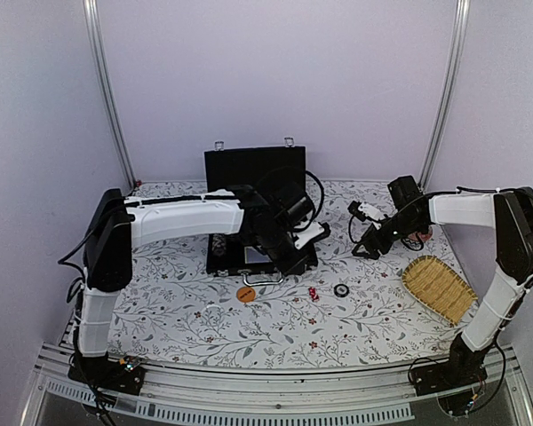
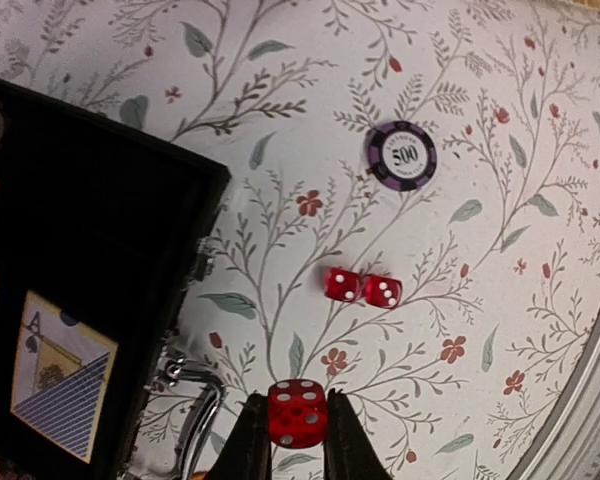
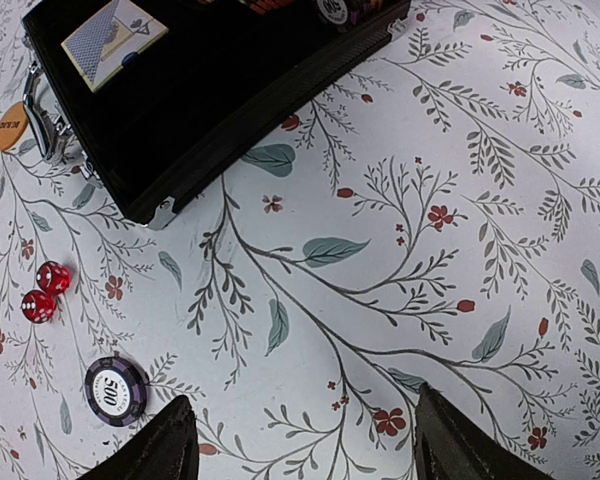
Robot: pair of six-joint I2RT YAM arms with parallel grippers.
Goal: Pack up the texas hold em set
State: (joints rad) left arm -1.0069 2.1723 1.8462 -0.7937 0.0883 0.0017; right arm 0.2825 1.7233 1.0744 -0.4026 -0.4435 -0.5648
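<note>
The black case (image 1: pixel 249 167) of the poker set stands open at the back middle of the surface (image 1: pixel 178 311). Its lid is upright, so you can put pieces into it from above, and a card (image 3: pixel 112 38) lies in its tray. Your left fingers (image 2: pixel 248 442) are closed on one red die (image 2: pixel 298 412), which sits squarely between them, just off the front of the case near the silver handle (image 2: pixel 195 420). I judge that you hold it this way to carry it over the edge and release it inside. The two other dice (image 2: pixel 362 288) lie just beside each other on the surface, a little in front of the case, and the purple chip (image 2: pixel 401 154) marked 500 lies near them on the side away from the case. The orange disc (image 1: pixel 246 294) lies in front of the handle, apart from the dice. These pieces are not yet packed. Your right fingers (image 3: pixel 155 445) stand wide open and hold nothing. They hang over bare cloth to the right of the case, and I think they wait there so the arms do not meet. The woven basket (image 1: pixel 438 287) at the far right is not part of the set.
</note>
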